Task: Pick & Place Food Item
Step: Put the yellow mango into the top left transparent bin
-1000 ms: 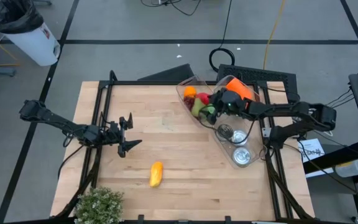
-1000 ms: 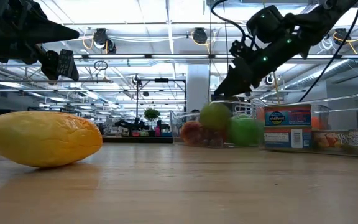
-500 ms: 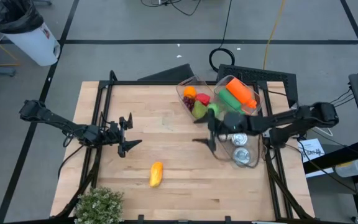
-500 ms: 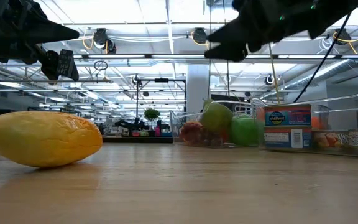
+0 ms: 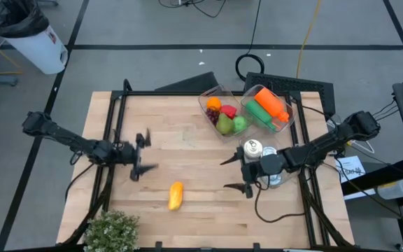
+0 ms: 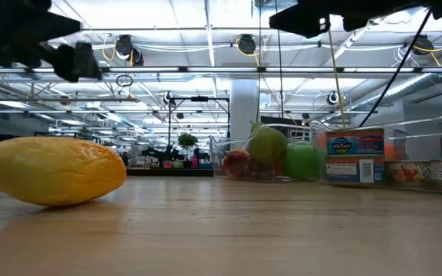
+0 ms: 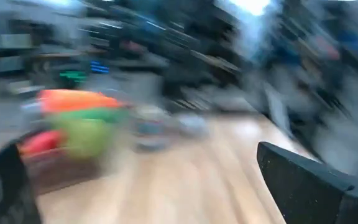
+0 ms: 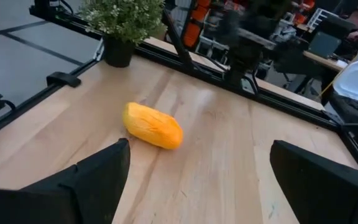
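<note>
Right claw (image 5: pixel 238 174), fingers apart, faces the mango (image 5: pixel 175 196) at lower centre, almost still; left claw (image 5: pixel 141 153) is moving, also spread.

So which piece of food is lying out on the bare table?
The yellow fruit lies alone on the wood; the other produce sits in a clear bin.

Potted plant (image 5: pixel 110 229) seen at lower left of table (image 5: pixel 187 140). White bin (image 5: pixel 37 45) with dark bag placed on floor, upper left. Black cable coil (image 5: pixel 254 64) and yellow cable (image 5: pixel 306 35) laid behind table, top centre.
</note>
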